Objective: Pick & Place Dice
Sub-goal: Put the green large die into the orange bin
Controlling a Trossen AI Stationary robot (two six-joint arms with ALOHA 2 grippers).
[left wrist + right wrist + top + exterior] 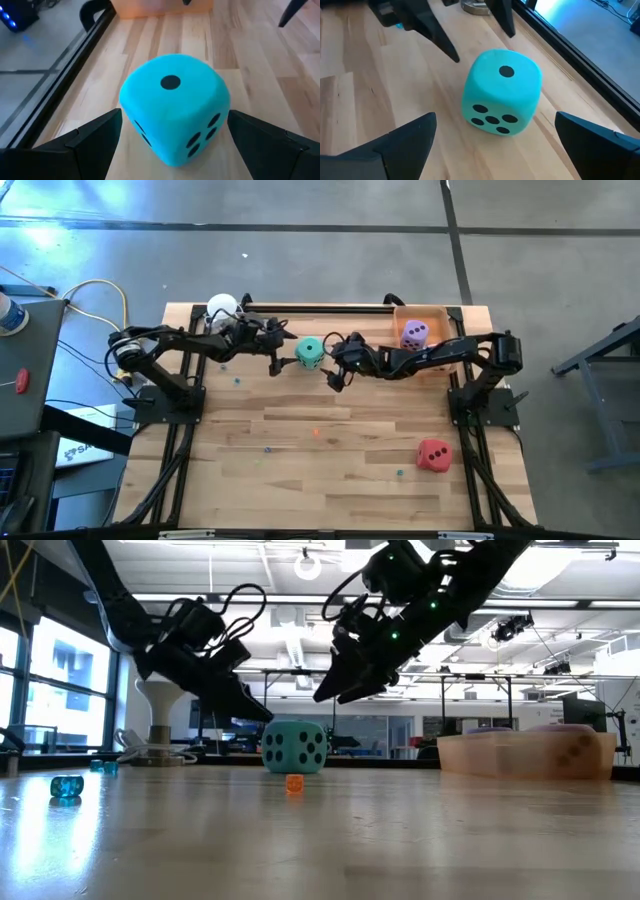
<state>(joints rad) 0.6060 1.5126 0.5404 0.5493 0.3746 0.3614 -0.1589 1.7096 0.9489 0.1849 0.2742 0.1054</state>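
Observation:
The mint green die [311, 352] sits flat on the table near the far edge, one pip up [171, 82]. My left gripper [283, 352] is open at its left, with the die [175, 112] beyond its fingertips. My right gripper [330, 363] is open just right of the die and raised above it [335, 690]; the die [502, 92] lies beyond its fingertips. The purple die [415, 333] rests inside the orange bin [437, 312]. The red die [433, 454] sits near the table's right near corner. No pink die shows.
A white round-topped object [222, 307] stands behind the left arm at the far edge. Tiny beads lie scattered on the table, several blue [67, 786] and one orange [294, 783]. A black rail [320, 307] runs along the far edge. The table's near half is mostly bare wood.

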